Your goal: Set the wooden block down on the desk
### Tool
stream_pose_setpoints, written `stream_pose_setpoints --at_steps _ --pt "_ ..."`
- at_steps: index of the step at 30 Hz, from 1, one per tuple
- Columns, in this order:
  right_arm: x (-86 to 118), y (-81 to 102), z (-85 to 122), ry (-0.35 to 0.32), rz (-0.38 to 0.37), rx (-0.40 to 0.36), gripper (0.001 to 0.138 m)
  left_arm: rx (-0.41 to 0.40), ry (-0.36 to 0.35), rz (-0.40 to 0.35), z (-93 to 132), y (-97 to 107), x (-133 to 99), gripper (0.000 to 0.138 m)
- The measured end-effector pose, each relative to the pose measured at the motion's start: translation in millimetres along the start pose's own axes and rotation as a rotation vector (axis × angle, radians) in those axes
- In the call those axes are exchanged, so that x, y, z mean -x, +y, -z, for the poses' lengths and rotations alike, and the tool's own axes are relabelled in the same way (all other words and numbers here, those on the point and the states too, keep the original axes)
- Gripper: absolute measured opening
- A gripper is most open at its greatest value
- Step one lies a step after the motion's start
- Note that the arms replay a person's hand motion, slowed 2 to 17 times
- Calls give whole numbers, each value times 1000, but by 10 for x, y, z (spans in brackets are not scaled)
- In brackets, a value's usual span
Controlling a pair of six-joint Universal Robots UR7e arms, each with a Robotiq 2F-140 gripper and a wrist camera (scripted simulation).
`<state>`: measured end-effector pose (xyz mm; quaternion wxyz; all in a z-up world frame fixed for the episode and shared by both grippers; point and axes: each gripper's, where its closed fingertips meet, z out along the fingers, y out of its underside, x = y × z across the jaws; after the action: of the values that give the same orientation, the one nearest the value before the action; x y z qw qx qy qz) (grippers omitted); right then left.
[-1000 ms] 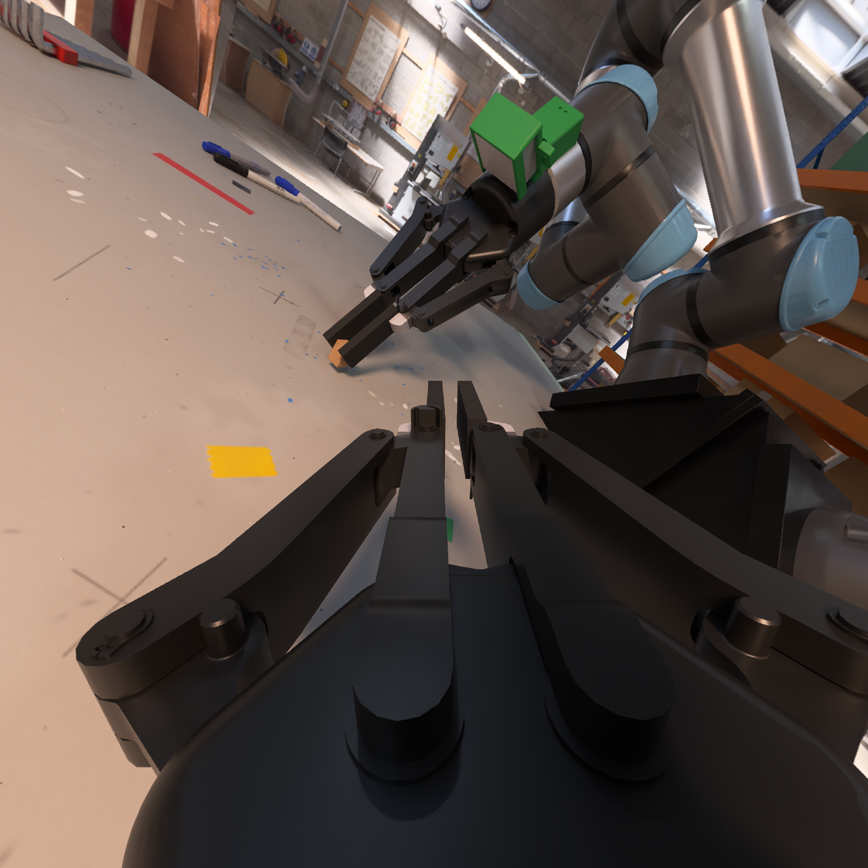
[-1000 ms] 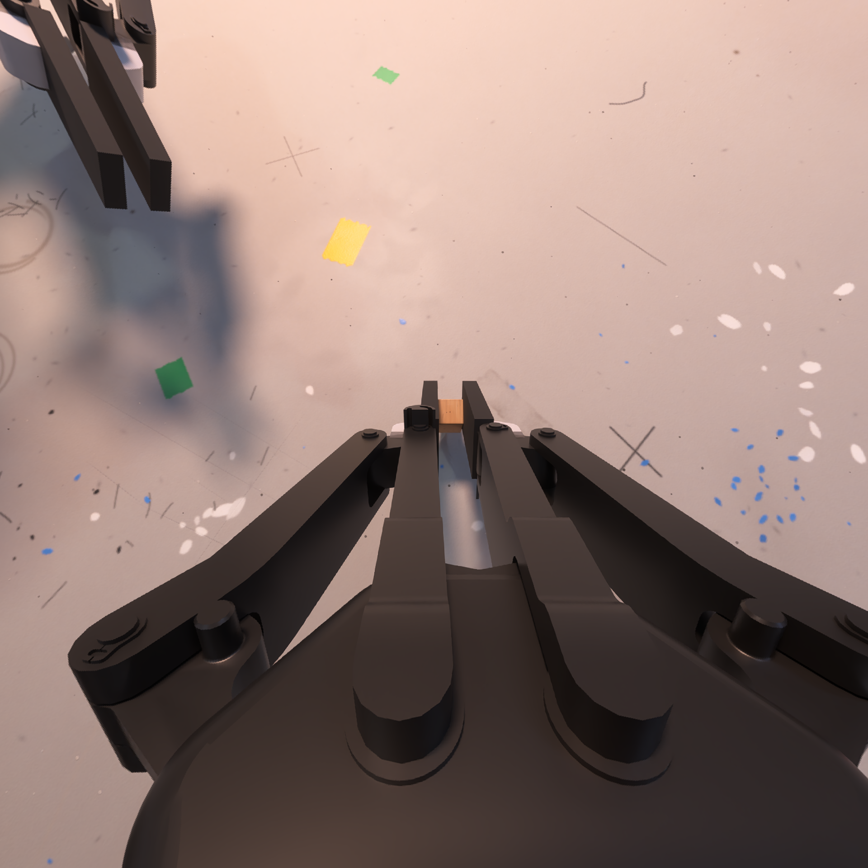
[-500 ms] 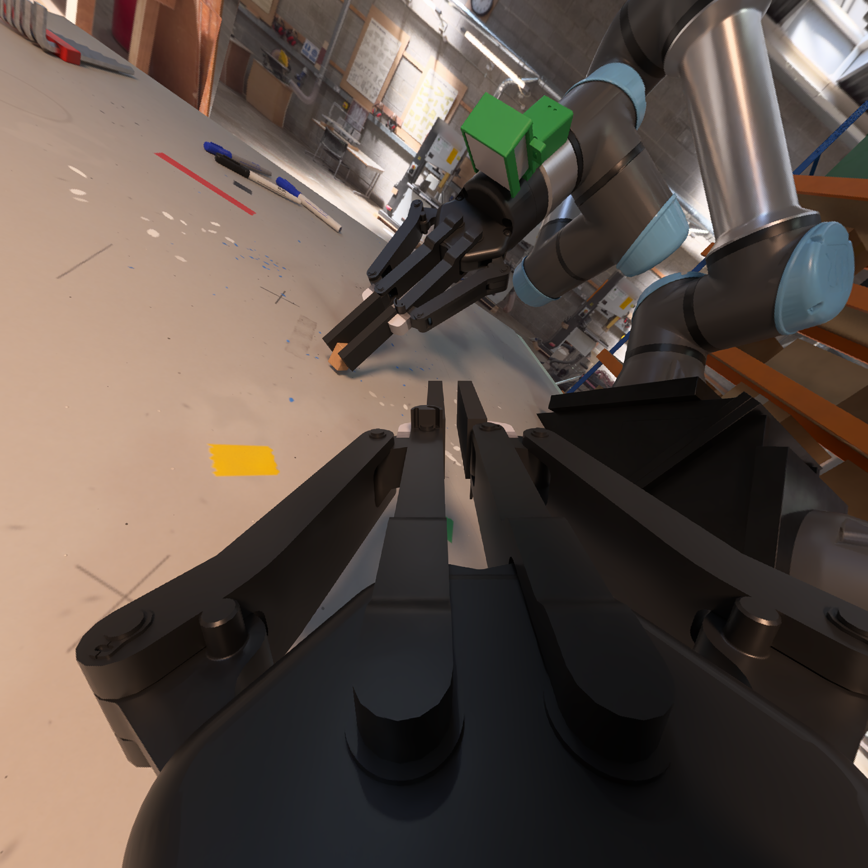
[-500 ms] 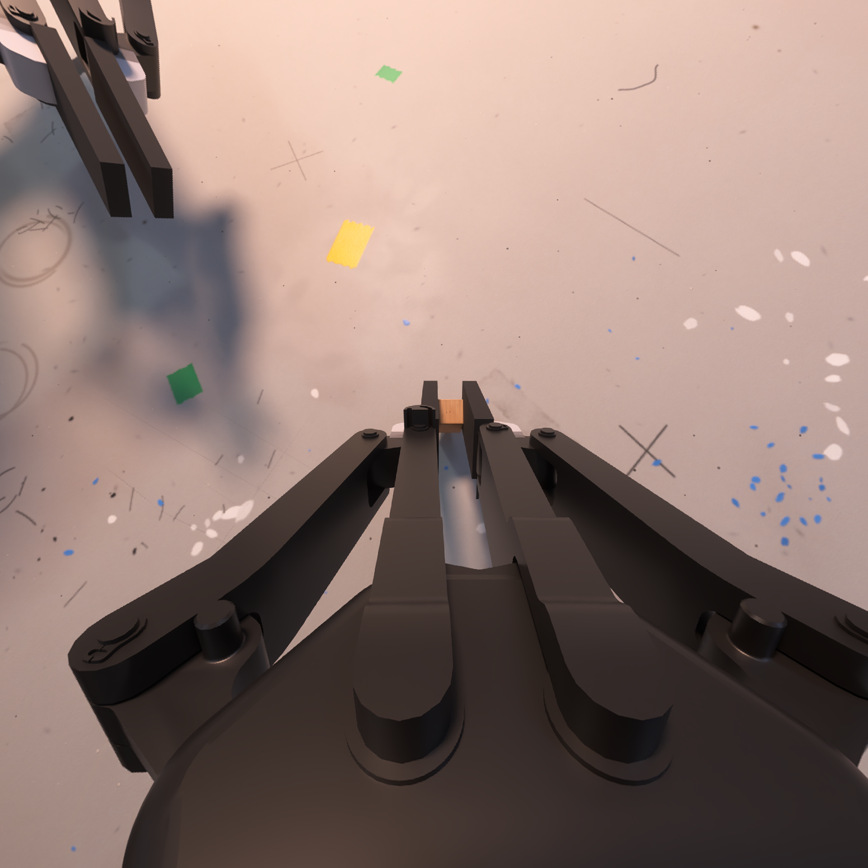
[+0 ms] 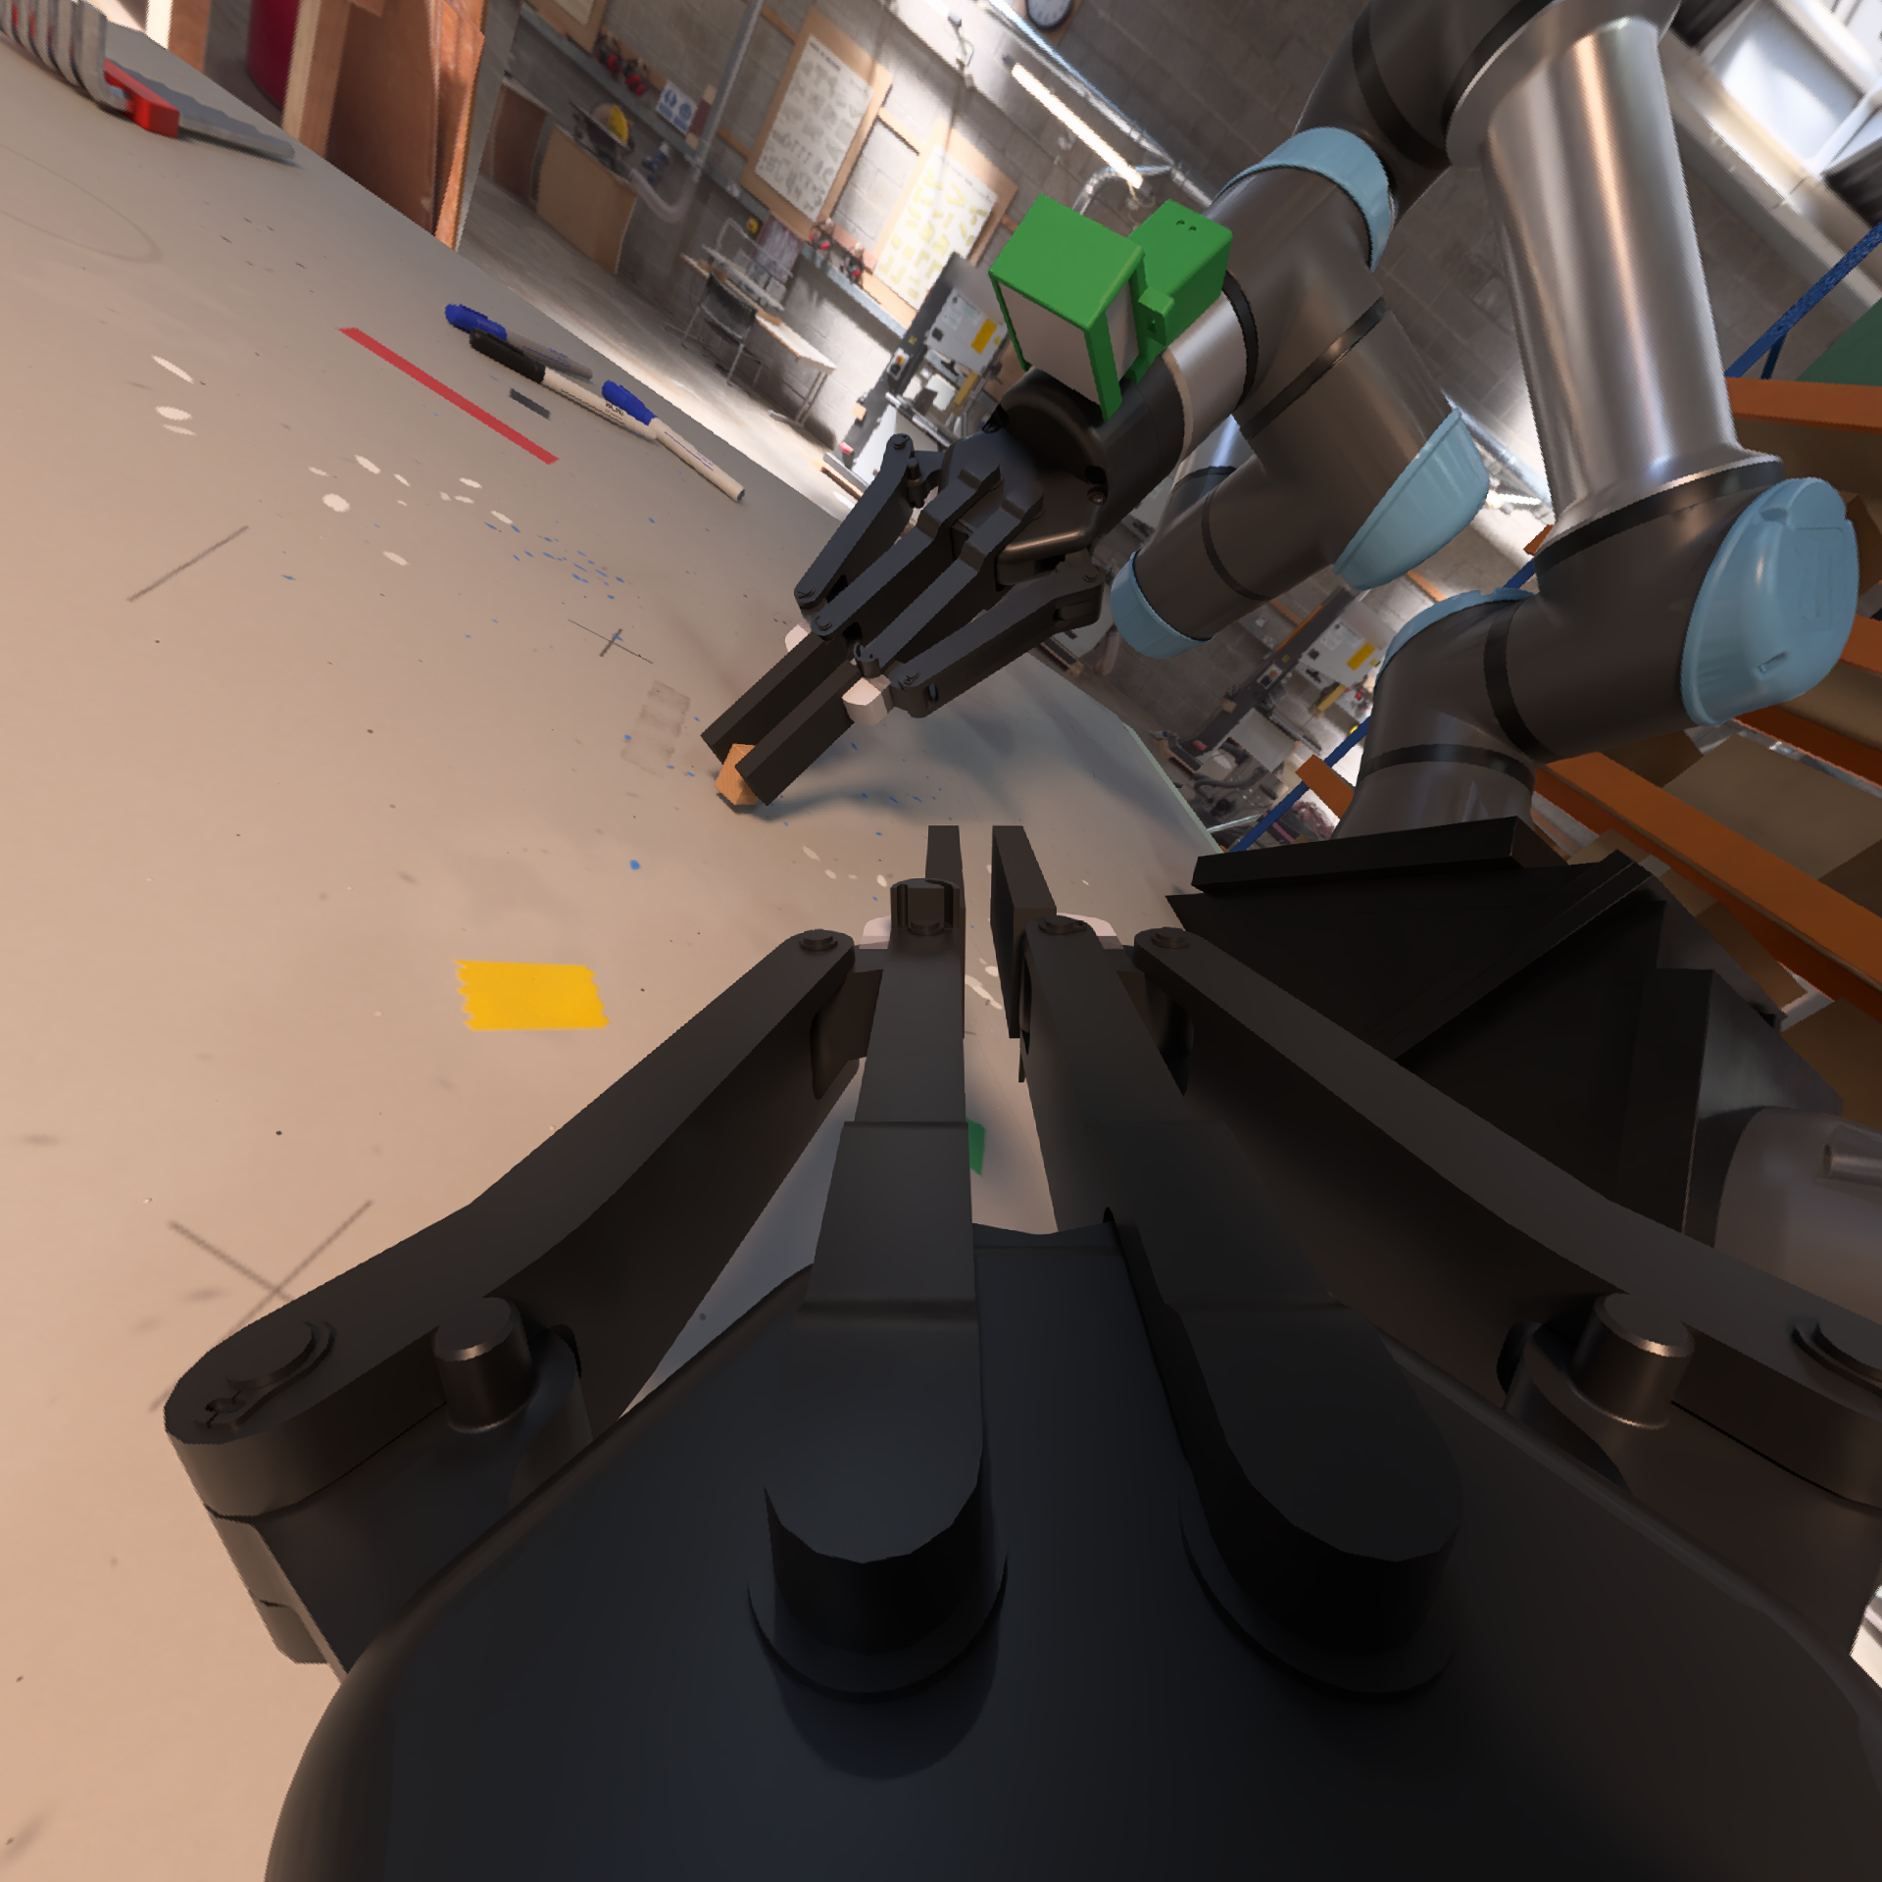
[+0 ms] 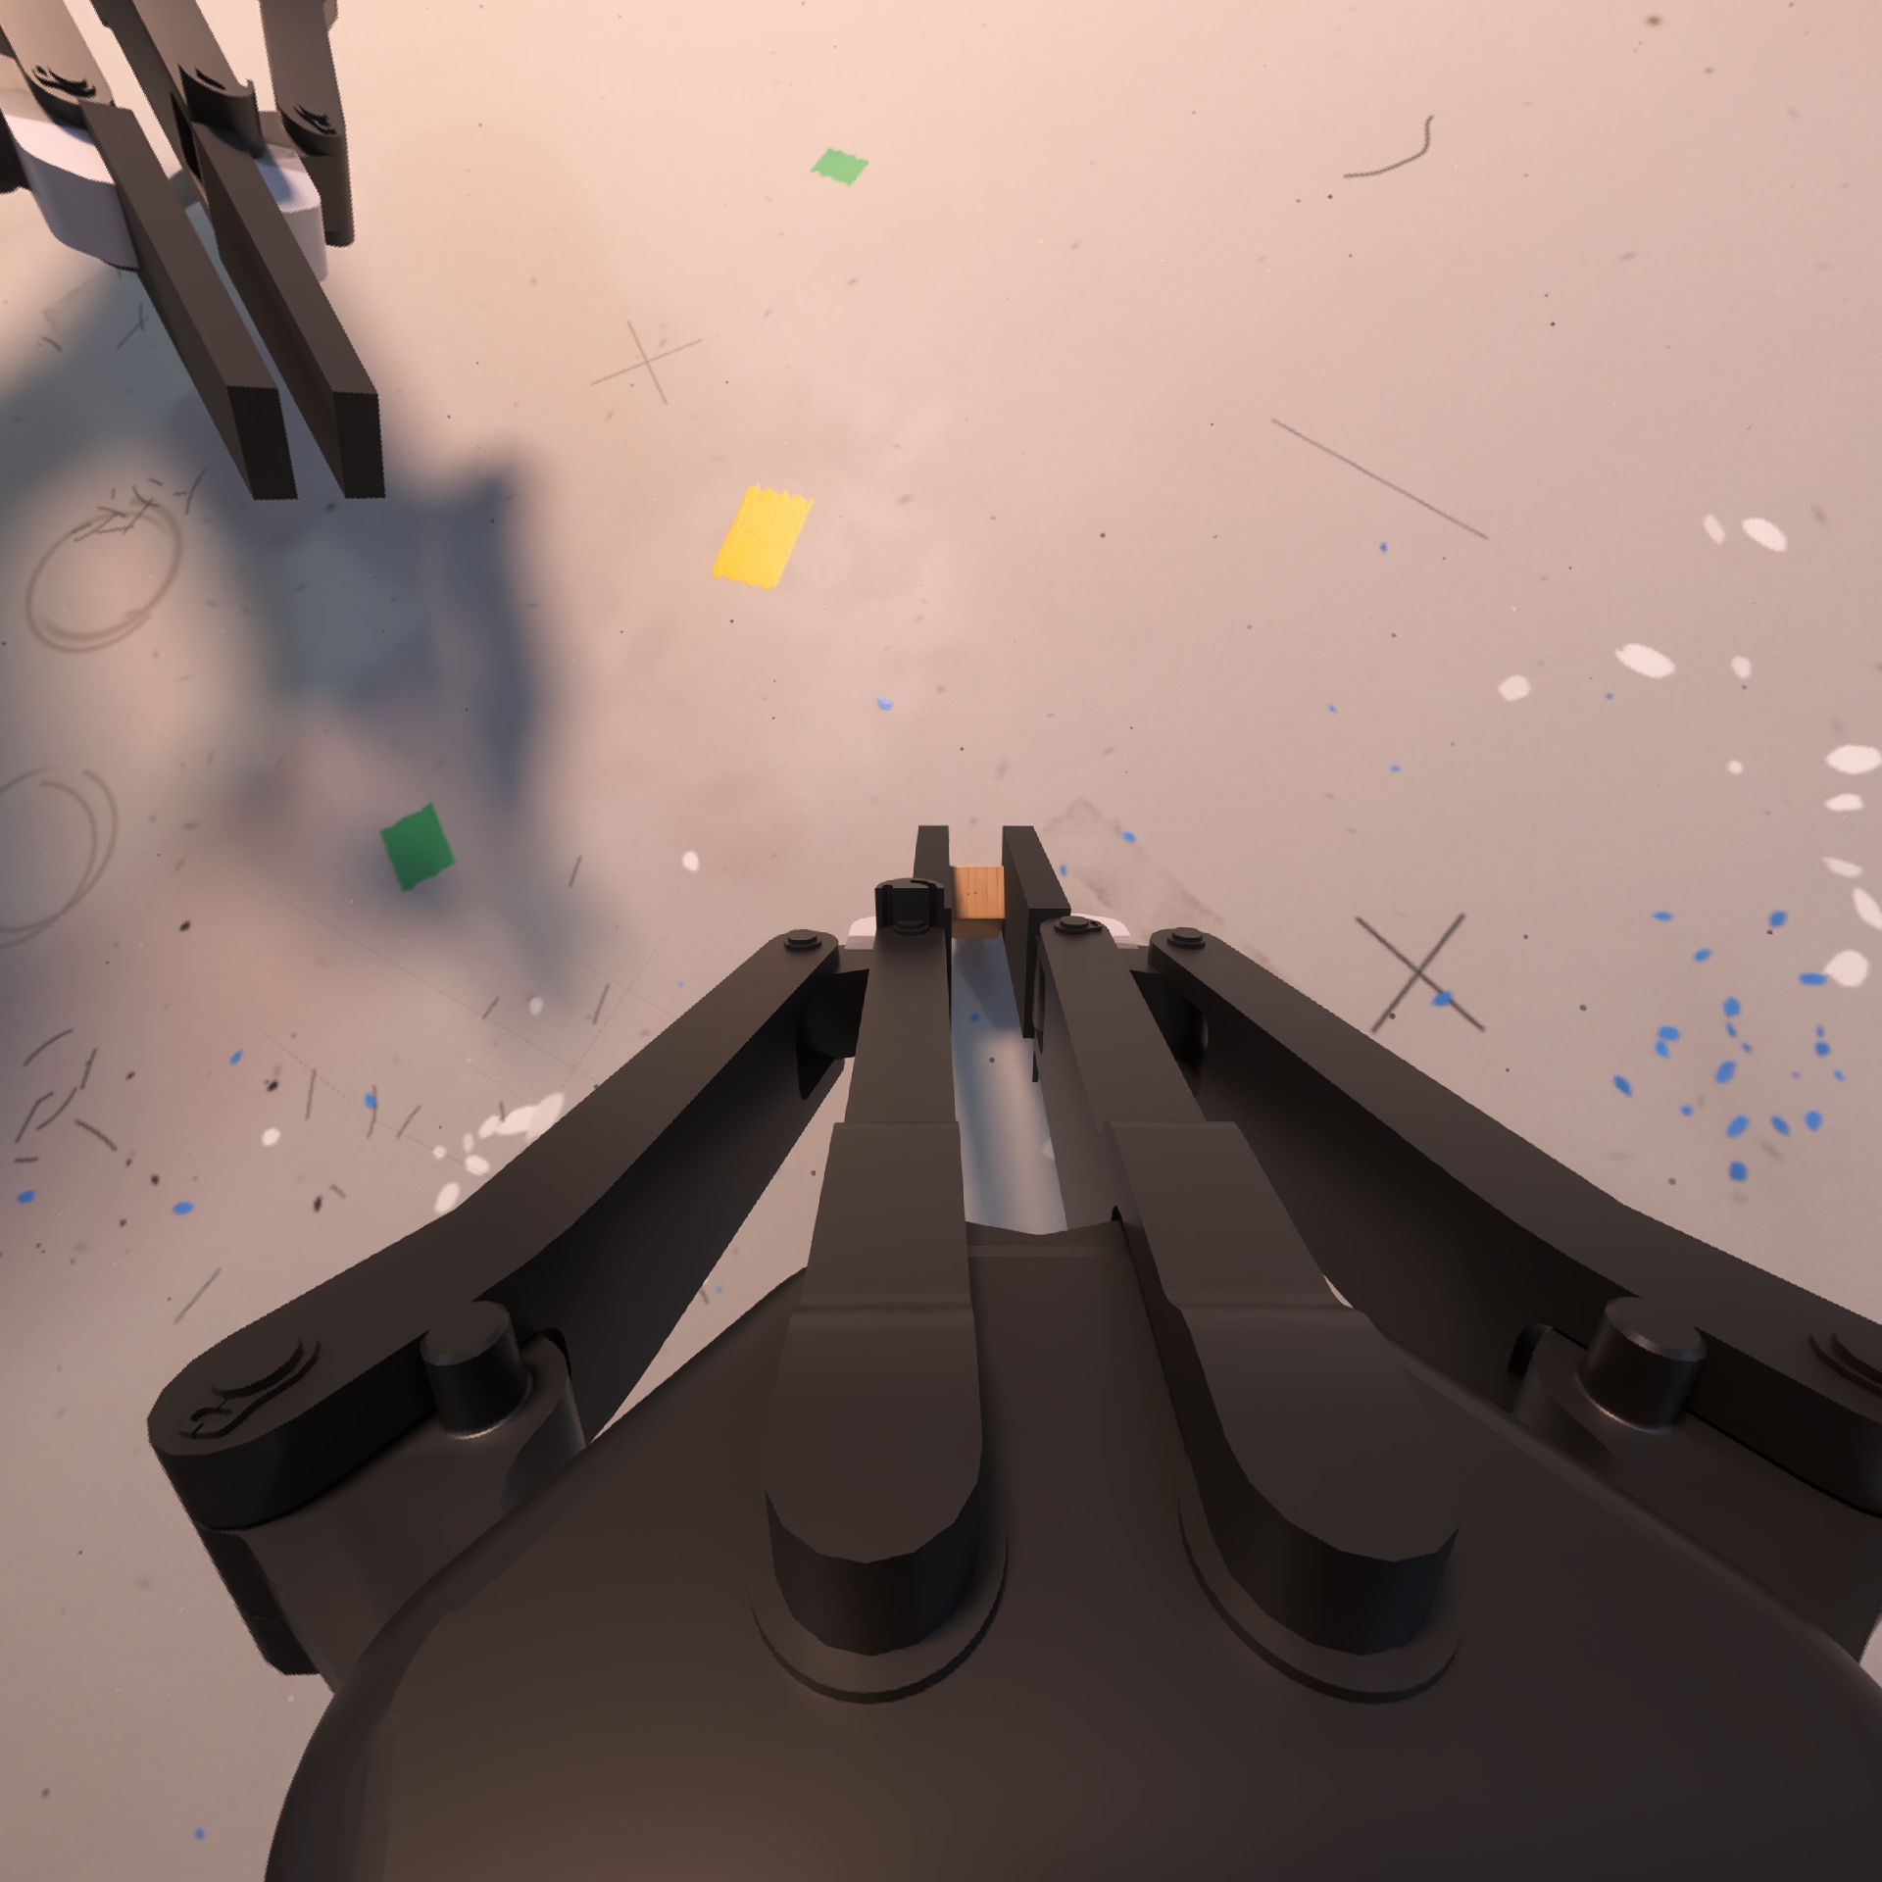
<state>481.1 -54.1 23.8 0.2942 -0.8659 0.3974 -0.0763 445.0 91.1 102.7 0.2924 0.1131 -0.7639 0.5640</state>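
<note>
A small wooden block (image 6: 978, 892) is pinched between the fingertips of my right gripper (image 6: 976, 861). In the left wrist view the same block (image 5: 735, 782) sits at the tips of the right gripper (image 5: 749, 764), its lower edge at or touching the desk (image 5: 255, 815). My left gripper (image 5: 973, 850) is shut and empty, hovering over the desk near the right arm's base. It also shows in the right wrist view (image 6: 306, 448) at the upper left, well apart from the block.
A yellow tape patch (image 5: 530, 995) and a green patch (image 6: 418, 846) mark the desk. Markers (image 5: 570, 372) and a red tape line (image 5: 448, 395) lie farther back. A red-handled saw (image 5: 153, 102) is at the far corner. The right arm's black base (image 5: 1426, 947) stands close to my left gripper.
The right gripper has shifted slightly with the block, keeping it close to the desk surface. The left gripper has stayed in place and shut.
</note>
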Motion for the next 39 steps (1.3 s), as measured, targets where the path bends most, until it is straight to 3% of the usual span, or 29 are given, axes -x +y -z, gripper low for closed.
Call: stream_pose_setpoints --at_steps 18,39 --pt "-17 11 7 -10 -18 11 14 3 -1 1 -3 4 4 9" --pt "-1 3 -1 11 30 65 14 3 -1 1 -1 4 4 9"
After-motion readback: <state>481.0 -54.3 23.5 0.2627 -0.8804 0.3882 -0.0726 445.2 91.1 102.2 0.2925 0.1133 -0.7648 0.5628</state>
